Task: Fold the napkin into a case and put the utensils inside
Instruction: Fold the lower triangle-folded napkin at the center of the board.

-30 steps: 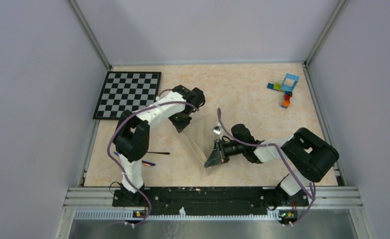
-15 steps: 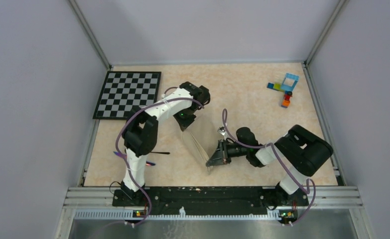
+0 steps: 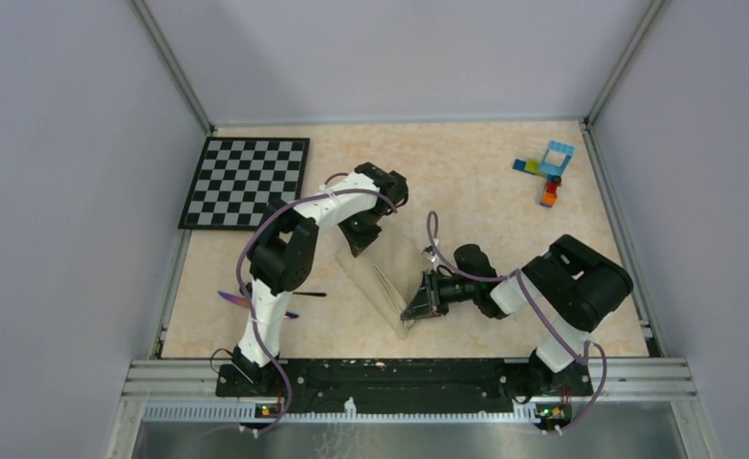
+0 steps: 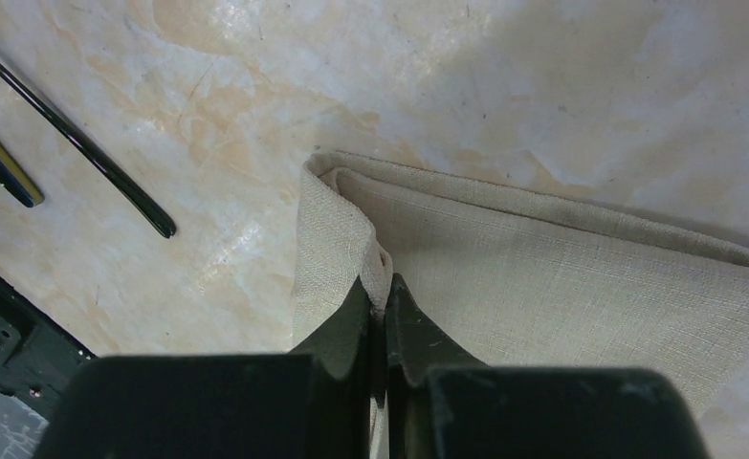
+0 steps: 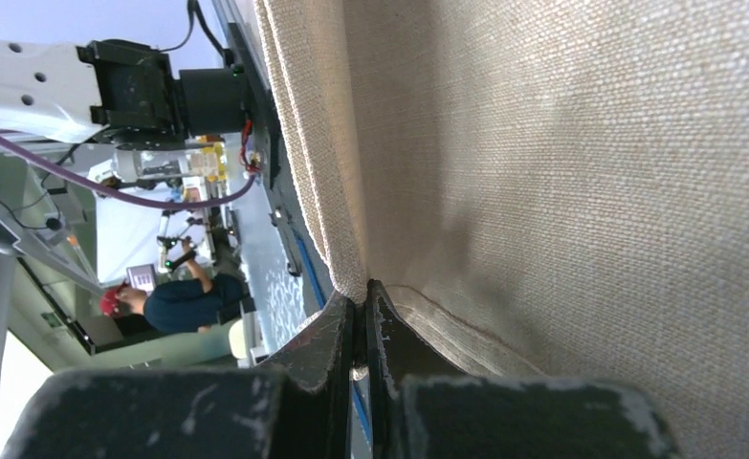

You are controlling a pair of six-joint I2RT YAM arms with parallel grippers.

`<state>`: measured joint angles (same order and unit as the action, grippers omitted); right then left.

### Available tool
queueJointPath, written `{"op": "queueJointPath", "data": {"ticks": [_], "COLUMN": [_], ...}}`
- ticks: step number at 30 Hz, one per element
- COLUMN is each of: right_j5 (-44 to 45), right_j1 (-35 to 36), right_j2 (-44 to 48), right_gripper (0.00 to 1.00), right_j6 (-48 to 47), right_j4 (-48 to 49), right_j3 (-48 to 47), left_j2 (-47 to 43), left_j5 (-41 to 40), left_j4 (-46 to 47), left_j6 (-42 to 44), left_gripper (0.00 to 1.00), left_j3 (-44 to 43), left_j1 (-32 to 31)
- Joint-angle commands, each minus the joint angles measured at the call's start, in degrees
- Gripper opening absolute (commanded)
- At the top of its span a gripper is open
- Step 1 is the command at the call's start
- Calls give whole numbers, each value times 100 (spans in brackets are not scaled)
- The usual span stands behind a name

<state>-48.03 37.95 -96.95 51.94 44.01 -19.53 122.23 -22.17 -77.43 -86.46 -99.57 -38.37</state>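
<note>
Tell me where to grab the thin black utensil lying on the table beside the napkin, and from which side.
Pinch the black utensil around mid-shaft, coming straight down with a finger on either side. It lies flat on the table, a slim straight rod, apart from the napkin and the tinted utensil, so both fingers should fit.

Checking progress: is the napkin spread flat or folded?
Folded over: the napkin shows stacked edges, pinched by left gripper and right gripper.
</note>
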Motion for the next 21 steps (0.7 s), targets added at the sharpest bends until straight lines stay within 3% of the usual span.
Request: {"op": "queueJointPath", "data": {"ticks": [1,14,21], "right_j5": [-174,22,121], "right_j1": [-7,-9,-11], "right_j2": [49,110,125], "right_gripper": [0,0,6], "right_j6": [-550,-860,-1002], "right_j4": [-741,-1254,-1433], "right_j3": [-113,-364,-479], "left_j2": [106,129,156], "left_j5": [-462,-470,-414], "left_j4": [240,421,551], "left_j6": [84,71,127], "left_gripper": [0,0,0], "left_j3": [-195,217,356], "left_j1": [80,161,230]}}
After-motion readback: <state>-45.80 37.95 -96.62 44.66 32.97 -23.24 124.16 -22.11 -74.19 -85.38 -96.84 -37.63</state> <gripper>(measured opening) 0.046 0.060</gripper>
